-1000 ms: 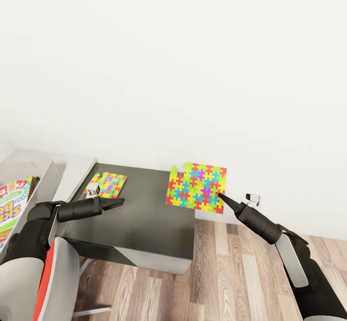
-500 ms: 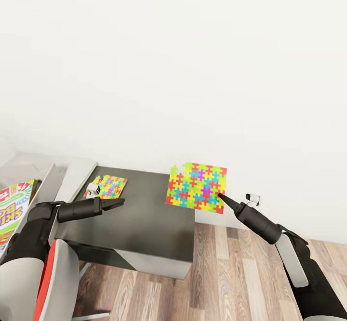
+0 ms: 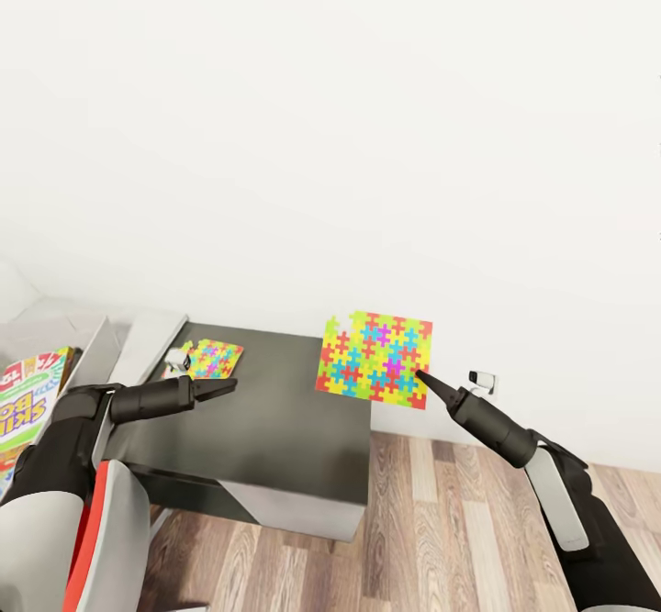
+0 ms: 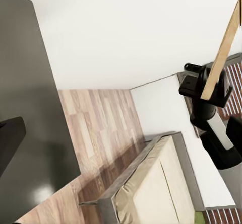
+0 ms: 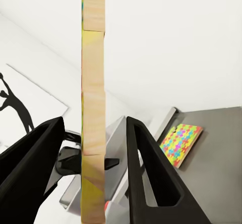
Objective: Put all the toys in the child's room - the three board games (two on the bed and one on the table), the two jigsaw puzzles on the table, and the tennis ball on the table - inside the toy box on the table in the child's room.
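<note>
View's drifted right; right gripper [image 3: 422, 376] still pinches the jigsaw puzzle [image 3: 375, 358], left gripper [image 3: 225, 384] looks open, empty.

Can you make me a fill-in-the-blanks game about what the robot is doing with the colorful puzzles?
1. The right gripper is holding a colorful jigsaw puzzle up in the ____.
2. A second jigsaw puzzle lies flat on the dark ____.
3. The left gripper is holding ____.
4. Under the table the floor is made of ____.

Missing words: air; table; nothing; wood
</note>
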Tool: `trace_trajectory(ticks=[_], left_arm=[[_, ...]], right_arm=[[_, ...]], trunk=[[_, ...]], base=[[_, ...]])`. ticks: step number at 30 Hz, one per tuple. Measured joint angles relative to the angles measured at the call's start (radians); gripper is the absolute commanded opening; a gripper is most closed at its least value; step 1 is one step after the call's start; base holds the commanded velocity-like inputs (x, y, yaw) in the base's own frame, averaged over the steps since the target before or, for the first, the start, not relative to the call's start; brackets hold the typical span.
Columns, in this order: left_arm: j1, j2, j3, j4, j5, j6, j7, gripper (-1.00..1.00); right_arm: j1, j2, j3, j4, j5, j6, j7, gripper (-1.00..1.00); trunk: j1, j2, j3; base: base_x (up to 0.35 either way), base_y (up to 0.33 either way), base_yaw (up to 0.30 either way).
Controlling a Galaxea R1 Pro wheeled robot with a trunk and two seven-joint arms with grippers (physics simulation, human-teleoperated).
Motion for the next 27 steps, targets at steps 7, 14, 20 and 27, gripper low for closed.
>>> trace_trajectory(ticks=[7, 14, 20, 27], left_arm=[[0.0, 0.001, 0.0, 0.0, 0.0, 0.0, 0.0, 1.0], [0.0, 0.0, 0.0, 0.0, 0.0, 0.0, 0.0, 1.0], [0.0, 0.0, -0.001, 0.0, 0.0, 0.0, 0.0, 1.0], [0.0, -0.001, -0.001, 0.0, 0.0, 0.0, 0.0, 1.0]], right_arm=[[0.01, 0.0, -0.002, 0.0, 0.0, 0.001, 0.001, -1.0], [0.011, 0.0, -0.002, 0.0, 0.0, 0.001, 0.001, -1.0], [0.011, 0.0, -0.002, 0.0, 0.0, 0.001, 0.003, -1.0], [0.012, 0.0, -0.003, -0.001, 0.0, 0.001, 0.003, -1.0]], trunk=[[0.0, 0.0, 0.012], [0.0, 0.0, 0.023], [0.0, 0.0, 0.033], [0.0, 0.0, 0.045]], base=[[0.0, 0.0, 0.053], [0.0, 0.0, 0.064], [0.0, 0.0, 0.064], [0.0, 0.0, 0.064]])
